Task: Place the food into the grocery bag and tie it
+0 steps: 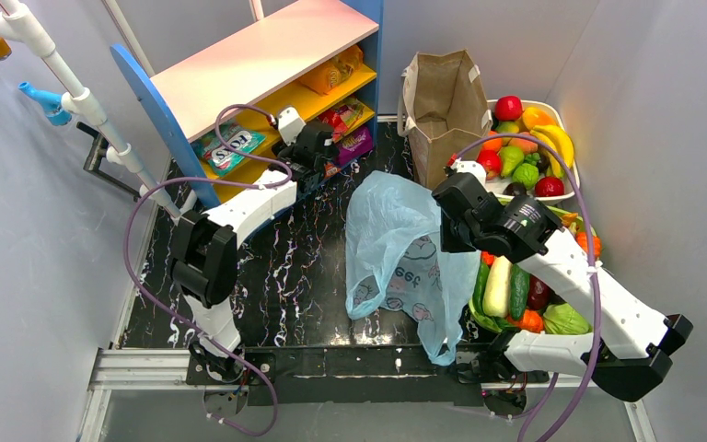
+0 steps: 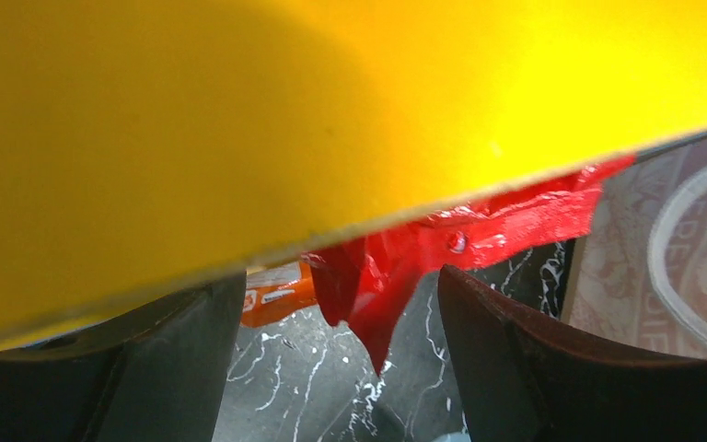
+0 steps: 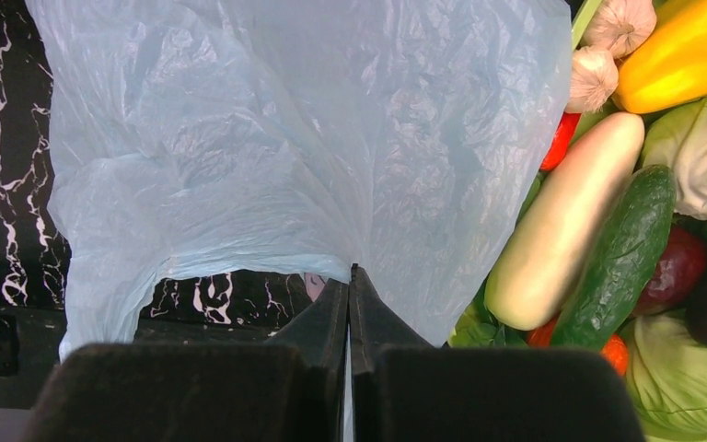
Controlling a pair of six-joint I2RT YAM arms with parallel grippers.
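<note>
Between the spread fingers of the left gripper (image 2: pixel 341 308), just ahead of the tips: a crumpled red snack packet (image 2: pixel 479 226), poking out from under the yellow shelf board (image 2: pixel 285 120) filling everything above the claw. Not closed on it. Farther in, nearer the left finger, an orange packet (image 2: pixel 276 293) tucked low under the same board, black marbled table (image 2: pixel 313 391) below. At the right gripper (image 3: pixel 350 276), fingers pressed flat together, clamping an edge of the light-blue grocery bag (image 3: pixel 285 138) right at the tips. Fans out ahead of the claw as a broad crinkled sheet, draping over the table on the claw's left. On the claw's right, just beside the bag: a pale marrow (image 3: pixel 562 221) and a dark green cucumber (image 3: pixel 621 249) side by side; beyond them garlic bulbs (image 3: pixel 621 20) and a yellow pepper (image 3: pixel 690 51).
</note>
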